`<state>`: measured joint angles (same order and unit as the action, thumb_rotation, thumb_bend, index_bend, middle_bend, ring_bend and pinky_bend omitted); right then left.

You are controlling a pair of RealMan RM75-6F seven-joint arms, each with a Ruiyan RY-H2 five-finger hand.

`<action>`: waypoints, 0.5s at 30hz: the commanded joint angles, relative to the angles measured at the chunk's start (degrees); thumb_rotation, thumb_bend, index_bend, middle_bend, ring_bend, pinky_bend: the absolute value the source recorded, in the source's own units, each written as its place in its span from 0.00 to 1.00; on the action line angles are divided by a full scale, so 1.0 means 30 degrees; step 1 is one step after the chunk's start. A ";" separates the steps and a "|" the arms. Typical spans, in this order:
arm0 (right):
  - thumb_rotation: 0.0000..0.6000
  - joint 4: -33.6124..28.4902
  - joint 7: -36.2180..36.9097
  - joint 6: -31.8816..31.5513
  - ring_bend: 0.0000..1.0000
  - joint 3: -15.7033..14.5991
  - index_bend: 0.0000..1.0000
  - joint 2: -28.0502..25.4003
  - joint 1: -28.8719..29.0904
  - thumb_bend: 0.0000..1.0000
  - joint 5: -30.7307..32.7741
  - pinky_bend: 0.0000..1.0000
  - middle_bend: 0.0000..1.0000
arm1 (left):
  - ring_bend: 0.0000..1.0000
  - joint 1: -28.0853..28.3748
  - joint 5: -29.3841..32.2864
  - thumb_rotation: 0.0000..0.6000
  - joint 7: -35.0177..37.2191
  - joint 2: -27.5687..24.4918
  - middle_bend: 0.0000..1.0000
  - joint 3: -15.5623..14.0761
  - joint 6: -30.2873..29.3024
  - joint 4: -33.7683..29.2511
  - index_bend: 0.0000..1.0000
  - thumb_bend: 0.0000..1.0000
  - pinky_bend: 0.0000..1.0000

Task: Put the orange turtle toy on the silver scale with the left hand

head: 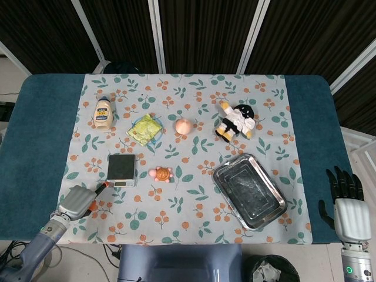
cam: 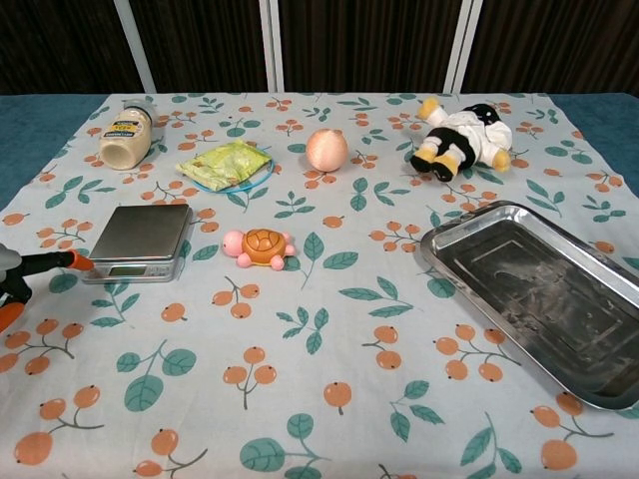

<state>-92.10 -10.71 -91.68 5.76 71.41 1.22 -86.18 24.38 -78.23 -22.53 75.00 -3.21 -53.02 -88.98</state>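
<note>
Orange turtle toy sits on surface just right of silver scale. Left robot hand holding a black object with an orange tip, near scale's left corner. Risk: reach bumps scale sideways.

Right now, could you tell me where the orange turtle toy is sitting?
In the chest view, the orange turtle toy lies on the tablecloth just right of the silver scale, not on it, with the peach-coloured ball farther back.

Mayo jar far left, green packet, peach, plush, steel tray near right
</note>
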 commanded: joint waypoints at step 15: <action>1.00 -0.0038 -0.0024 0.0053 0.01 0.0005 0.00 0.0023 0.0016 0.53 0.0034 0.00 0.00 | 0.64 0.0204 0.0373 1.00 -0.0463 0.0080 0.66 -0.0167 0.0078 -0.0078 0.10 0.64 0.66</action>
<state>-92.21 -10.79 -91.52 5.78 71.48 1.27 -86.07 24.97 -77.13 -23.90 75.23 -3.69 -52.80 -89.23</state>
